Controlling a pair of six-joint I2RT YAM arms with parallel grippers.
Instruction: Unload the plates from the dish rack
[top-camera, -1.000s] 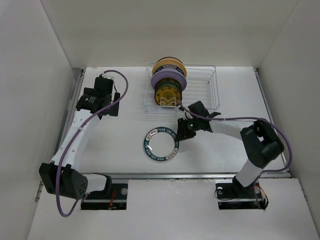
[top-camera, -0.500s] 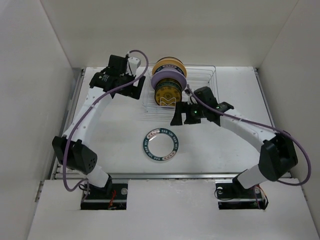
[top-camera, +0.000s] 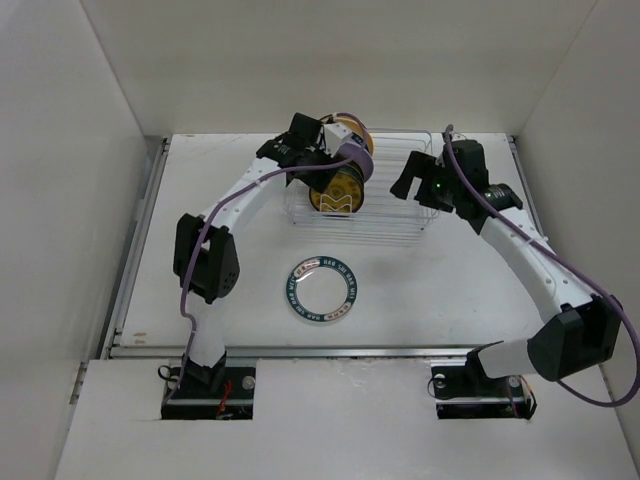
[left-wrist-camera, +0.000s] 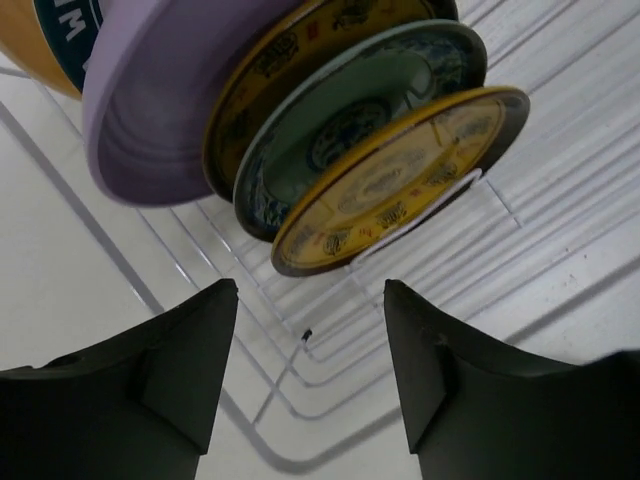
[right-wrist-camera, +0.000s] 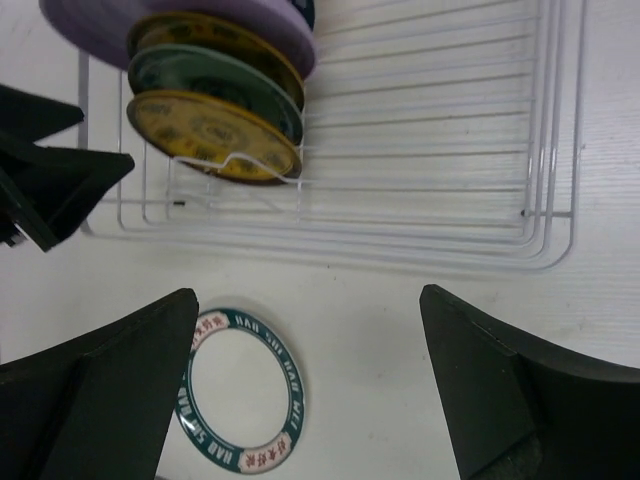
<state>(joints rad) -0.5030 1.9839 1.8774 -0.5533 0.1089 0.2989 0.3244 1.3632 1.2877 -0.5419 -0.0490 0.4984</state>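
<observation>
Several plates stand on edge at the left end of the dish rack (top-camera: 400, 215): a small gold-patterned plate (left-wrist-camera: 400, 180) in front, a teal-patterned one (left-wrist-camera: 350, 140) behind it, then a lavender plate (left-wrist-camera: 160, 120) and a tan-yellow plate (top-camera: 350, 130). My left gripper (left-wrist-camera: 310, 290) hovers at the rack's left front corner, just short of the gold plate (top-camera: 335, 195), jaws apart and empty. My right gripper (right-wrist-camera: 308, 300) hangs wide open over the rack's right part (right-wrist-camera: 430, 130), holding nothing. A white plate with a teal rim (top-camera: 322, 291) lies flat on the table in front of the rack.
White walls enclose the table on the left, back and right. The left gripper's black fingers (right-wrist-camera: 50, 170) show at the rack's left side in the right wrist view. A purple cable (top-camera: 345, 160) crosses the plates.
The right gripper opened beside the teal-rimmed plate on the table, then rose and swung back over the rack. The left arm swept right to the rack's left end and its jaws narrowed.
</observation>
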